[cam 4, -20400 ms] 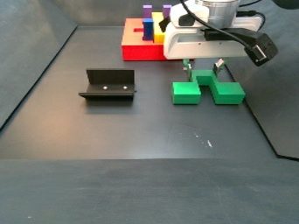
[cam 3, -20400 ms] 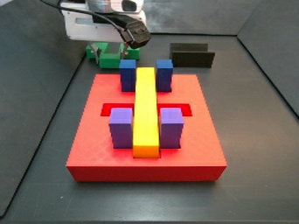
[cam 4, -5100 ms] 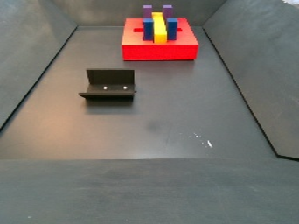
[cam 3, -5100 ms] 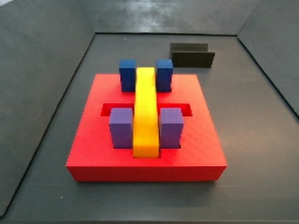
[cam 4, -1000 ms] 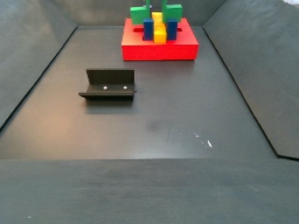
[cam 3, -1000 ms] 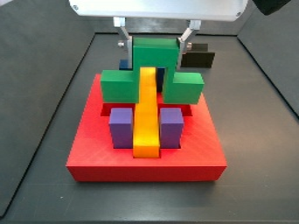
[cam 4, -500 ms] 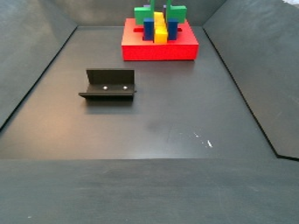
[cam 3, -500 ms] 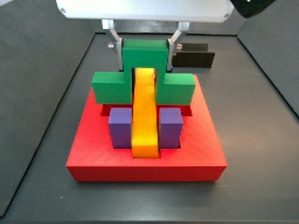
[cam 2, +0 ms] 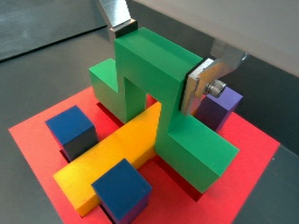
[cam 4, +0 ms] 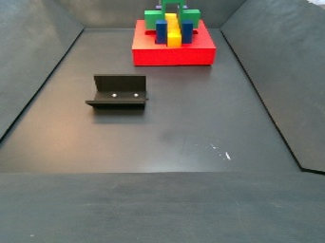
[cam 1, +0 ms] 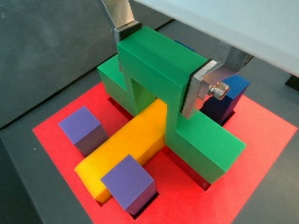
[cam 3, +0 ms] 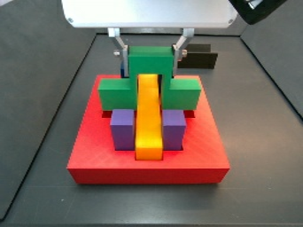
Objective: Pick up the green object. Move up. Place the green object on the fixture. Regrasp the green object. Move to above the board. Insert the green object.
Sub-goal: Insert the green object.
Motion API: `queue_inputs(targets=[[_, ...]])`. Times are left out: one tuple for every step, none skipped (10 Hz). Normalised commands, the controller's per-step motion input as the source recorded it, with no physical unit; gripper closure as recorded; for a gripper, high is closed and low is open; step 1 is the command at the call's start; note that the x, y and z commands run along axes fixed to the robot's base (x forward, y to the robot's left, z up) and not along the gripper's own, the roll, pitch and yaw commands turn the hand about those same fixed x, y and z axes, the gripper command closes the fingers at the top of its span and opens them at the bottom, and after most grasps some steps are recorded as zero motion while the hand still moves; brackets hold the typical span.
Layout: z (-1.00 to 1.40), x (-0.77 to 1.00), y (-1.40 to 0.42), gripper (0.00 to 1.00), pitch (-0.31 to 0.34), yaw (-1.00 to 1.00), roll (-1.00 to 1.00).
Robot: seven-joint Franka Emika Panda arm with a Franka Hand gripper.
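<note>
The green object (cam 3: 149, 78) straddles the yellow bar (cam 3: 147, 120) on the red board (cam 3: 148, 164), its two legs down at the slots on either side of the bar. My gripper (cam 3: 151, 55) is shut on the green object's raised middle from above. Both wrist views show the silver fingers (cam 1: 201, 85) (cam 2: 200, 85) pressed flat on the piece's sides, gripper (cam 1: 160, 59) (cam 2: 160, 54). The green feet (cam 1: 201, 147) (cam 2: 193, 156) rest low beside the bar. In a side view the green object (cam 4: 169, 16) tops the board (cam 4: 174, 54). The fixture (cam 4: 117, 92) stands empty.
Purple blocks (cam 3: 122, 129) (cam 3: 175, 129) stand on either side of the yellow bar near the board's front. A blue block (cam 1: 232, 93) shows behind the green piece. The fixture (cam 3: 203, 59) sits behind the board. Dark walls enclose the floor.
The gripper has lowered the green object further down over the yellow bar, its legs sinking toward the board's slots. The fixture and the other blocks have not moved.
</note>
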Motion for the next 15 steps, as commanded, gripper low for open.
queue_inputs(targets=[[-0.15,0.16,0.00,1.00,0.000,0.00,0.08],[-0.16,0.03,0.00,1.00,0.000,0.00,0.04],[-0.19,0.00,0.00,1.00,0.000,0.00,0.04],[-0.21,0.00,0.00,1.00,-0.004,0.00,0.01],[-0.17,0.00,0.00,1.00,-0.010,0.00,0.00],[-0.12,0.00,0.00,1.00,-0.010,0.00,0.00],[-0.09,0.00,0.00,1.00,-0.024,-0.01,-0.02],[-0.07,0.00,0.00,1.00,-0.029,-0.02,-0.04],[-0.01,0.00,-0.02,1.00,-0.054,-0.03,-0.10],[0.00,-0.01,-0.04,1.00,-0.054,-0.03,-0.10],[-0.01,0.00,-0.07,1.00,-0.050,-0.05,-0.08],[0.00,0.00,-0.06,1.00,-0.029,-0.13,-0.07],[-0.05,0.00,0.00,1.00,-0.026,-0.12,-0.04],[-0.10,0.00,0.00,1.00,-0.017,-0.07,0.00],[-0.13,0.01,0.04,1.00,-0.001,-0.02,0.00]])
